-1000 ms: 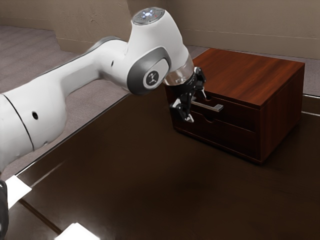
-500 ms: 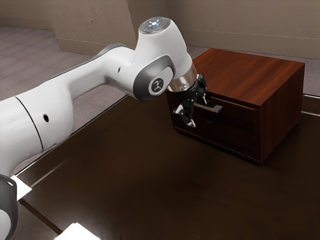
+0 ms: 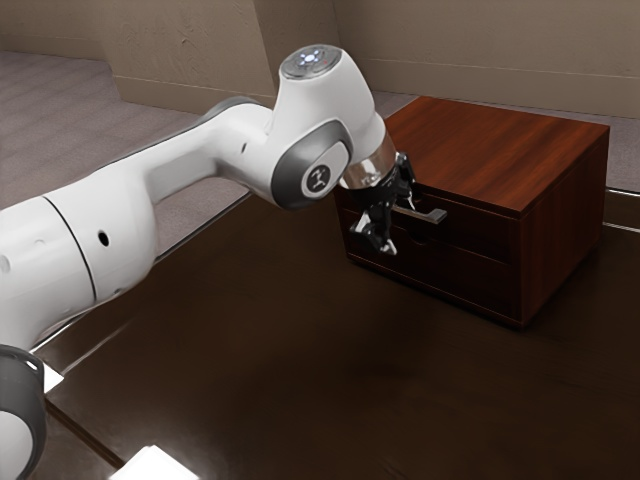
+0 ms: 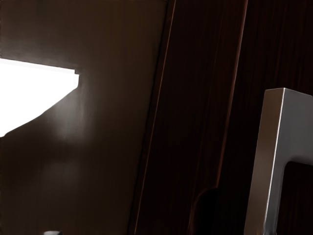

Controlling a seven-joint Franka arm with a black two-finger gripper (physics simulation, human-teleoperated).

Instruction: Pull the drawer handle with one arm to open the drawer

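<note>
Gripper point(image 3: 376, 232) is right up at the drawer handle point(image 3: 427, 214)!
The silver handle sits on the top drawer point(image 3: 470, 232) of the wooden cabinet point(image 3: 500, 150), its front flush; whether the gripper is released or clenched, nobody can tell.

The cabinet point(image 3: 500, 150) is reddish-brown wood grain, its handle point(image 3: 425, 213) silver-grey, the arm point(image 3: 200, 170) white and grey, the table point(image 3: 300, 370) dark brown
</note>
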